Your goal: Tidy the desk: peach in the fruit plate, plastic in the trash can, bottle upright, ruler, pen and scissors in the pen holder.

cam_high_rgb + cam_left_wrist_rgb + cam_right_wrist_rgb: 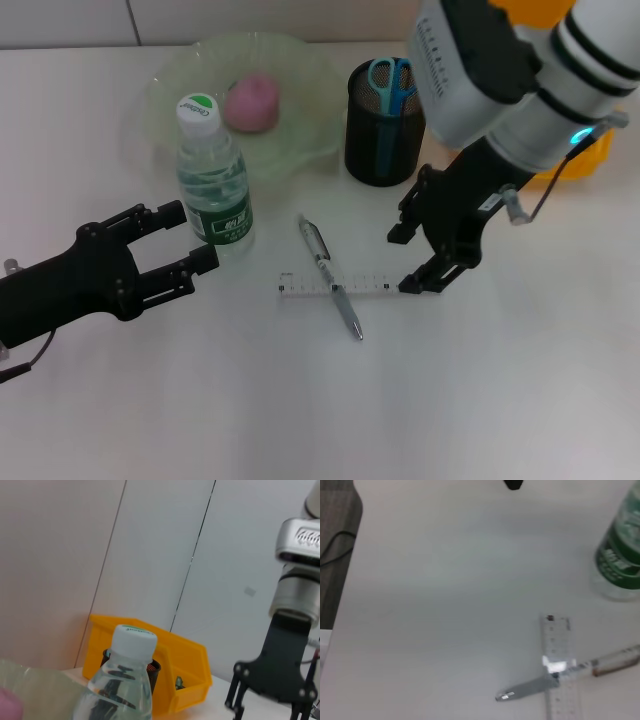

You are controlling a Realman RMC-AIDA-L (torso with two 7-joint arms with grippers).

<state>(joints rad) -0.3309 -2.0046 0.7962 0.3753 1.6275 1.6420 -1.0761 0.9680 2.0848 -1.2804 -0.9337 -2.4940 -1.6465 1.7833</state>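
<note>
The bottle [213, 184] stands upright with a white and green cap, just in front of the fruit plate [310, 110]. The pink peach [251, 102] lies in that plate. My left gripper [196, 238] is open, its fingers just short of the bottle's base. The clear ruler [335, 286] lies flat with the silver pen [332, 277] across it. My right gripper [405, 260] is open at the ruler's right end. The blue scissors [390, 84] stand in the black pen holder [380, 128]. Plastic shows.
An orange bin [585, 160] sits at the back right behind my right arm; in the left wrist view the orange bin [175, 675] stands behind the bottle [125, 680]. The ruler [559, 665] and pen [570, 672] also show in the right wrist view.
</note>
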